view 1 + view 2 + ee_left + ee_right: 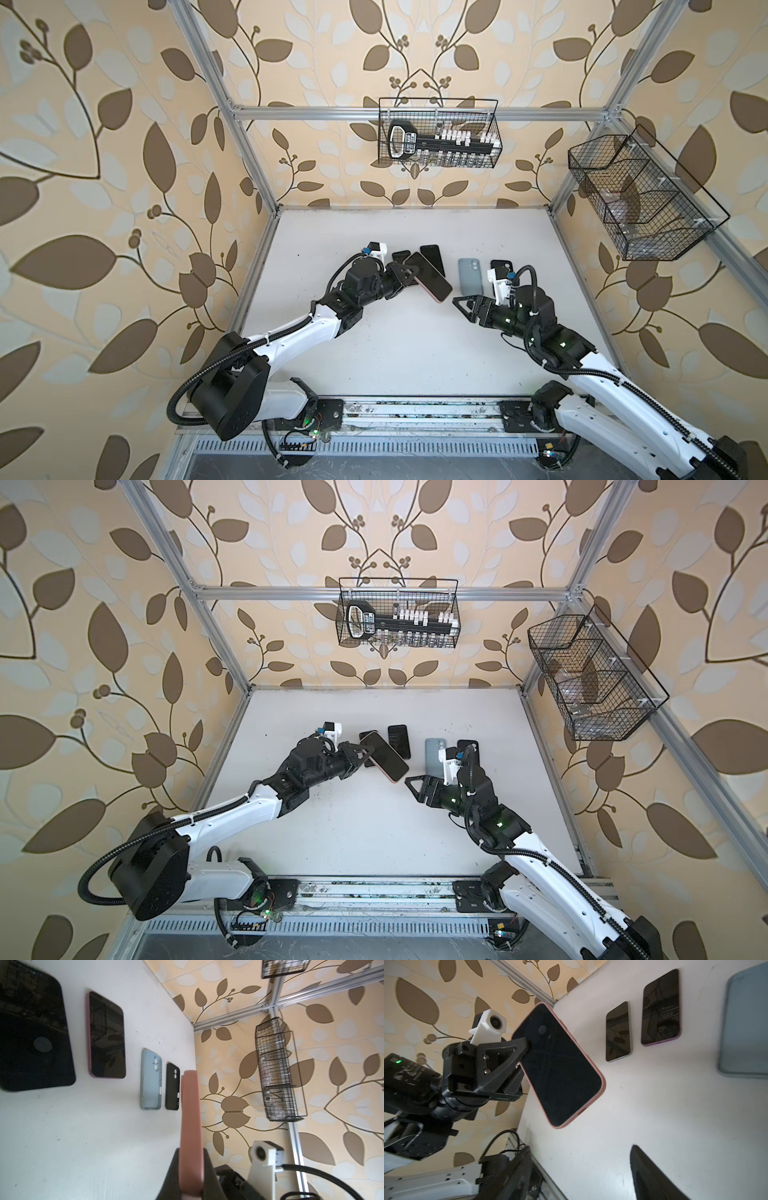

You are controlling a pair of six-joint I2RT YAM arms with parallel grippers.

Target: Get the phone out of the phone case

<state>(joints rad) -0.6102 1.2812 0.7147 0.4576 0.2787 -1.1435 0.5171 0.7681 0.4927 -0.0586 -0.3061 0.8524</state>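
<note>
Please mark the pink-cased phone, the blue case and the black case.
pink-cased phone (560,1068): right wrist view, screen middle
blue case (150,1084): left wrist view, its middle
black case (172,1088): left wrist view, its middle

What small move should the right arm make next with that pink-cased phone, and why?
Probably ease the open right gripper onto the free end of the pink-cased phone: the left gripper clamps its other end above the table, and the right holds nothing.
</note>
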